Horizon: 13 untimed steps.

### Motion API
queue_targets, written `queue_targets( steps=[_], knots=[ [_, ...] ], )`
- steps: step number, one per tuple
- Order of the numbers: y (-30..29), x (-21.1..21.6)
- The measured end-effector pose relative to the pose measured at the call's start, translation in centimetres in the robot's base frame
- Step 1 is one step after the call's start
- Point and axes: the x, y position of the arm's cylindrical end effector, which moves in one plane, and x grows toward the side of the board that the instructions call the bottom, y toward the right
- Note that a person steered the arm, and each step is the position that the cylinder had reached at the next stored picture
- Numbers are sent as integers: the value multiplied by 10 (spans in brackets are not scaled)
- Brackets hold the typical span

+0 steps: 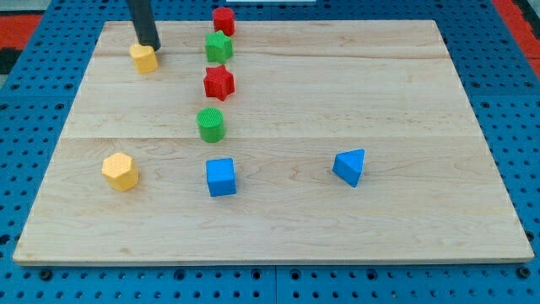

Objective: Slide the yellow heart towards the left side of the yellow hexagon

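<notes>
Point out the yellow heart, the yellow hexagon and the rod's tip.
yellow heart (144,57): camera view, on its top face.
yellow hexagon (120,171): camera view, middle of the block.
my tip (149,46): camera view, the rod's very end, touching the heart's far edge.

No text, label, number or sign can be read anywhere

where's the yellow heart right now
The yellow heart sits near the board's top-left corner in the camera view, my tip touching its upper edge, the green star off to its right.
</notes>
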Motion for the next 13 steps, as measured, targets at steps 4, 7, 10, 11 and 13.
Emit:
queue_targets(
  steps=[4,7,10,11,13],
  knots=[
    [-8,76],
    [-10,141],
    [22,152],
    [3,161],
    [-37,168]
  ],
)
